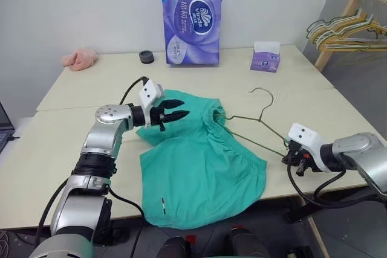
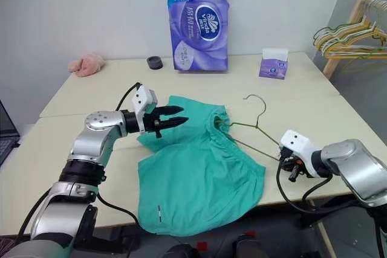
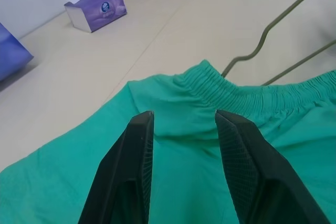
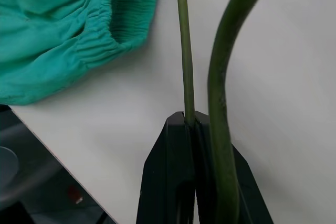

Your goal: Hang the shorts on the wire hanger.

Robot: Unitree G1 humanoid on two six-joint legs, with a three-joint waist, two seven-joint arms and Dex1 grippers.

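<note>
Right wrist view shows you the right gripper point(image 4: 191, 121) clamped on the wire hanger point(image 1: 254, 126) to steady it at center-right, its far end tucked into the shorts point(image 1: 199, 167), while the left gripper point(image 1: 175, 113) hovers half-open, empty, above the waistband.

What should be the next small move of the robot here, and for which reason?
Probably the left end effector should lower and close on the waistband of the shorts. It hovers open just above the cloth, holding nothing, while the right end effector is shut on the wire hanger, whose far end lies at the waistband opening.
</note>
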